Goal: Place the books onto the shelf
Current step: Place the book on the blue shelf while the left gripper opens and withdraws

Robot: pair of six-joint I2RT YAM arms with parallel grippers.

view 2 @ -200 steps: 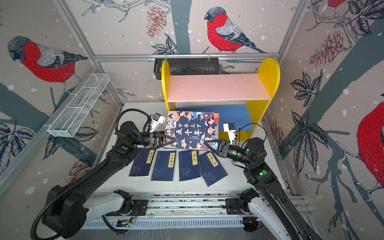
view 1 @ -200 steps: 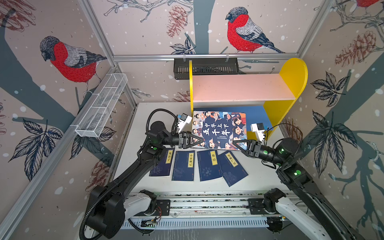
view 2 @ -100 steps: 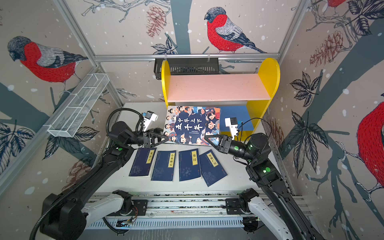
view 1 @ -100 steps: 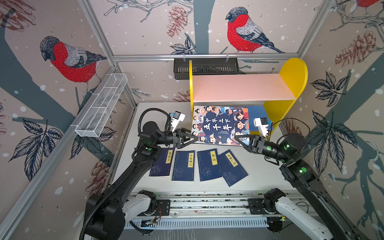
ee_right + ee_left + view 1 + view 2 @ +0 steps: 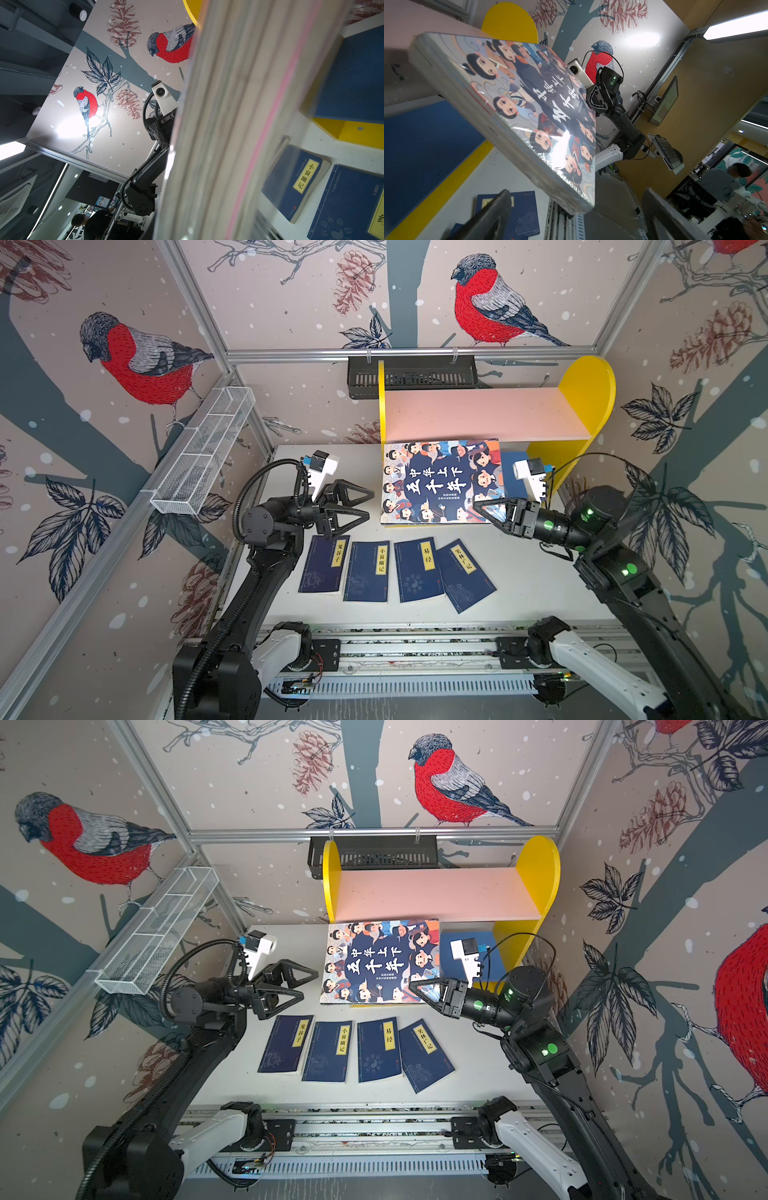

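Item: cartoon-cover book (image 5: 440, 481), aloft and tilted before the shelf (image 5: 590, 385), far edge at the pink board (image 5: 486, 414).
Holds: right pincer (image 5: 478, 506) pinching its near right edge; left pincer (image 5: 370, 504) spread, just left of it, apart.
Remaining: four navy paperbacks (image 5: 368, 572) flat on the desk (image 5: 540, 593), near side.
Hazard: with a one-edge hold on glossy wrap, the book may sag, slip or jam against the board.

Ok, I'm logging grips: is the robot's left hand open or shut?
Open. In a top view the left hand has its two black triangular fingers spread wide, nothing between them, apart from the large cartoon-faced book.
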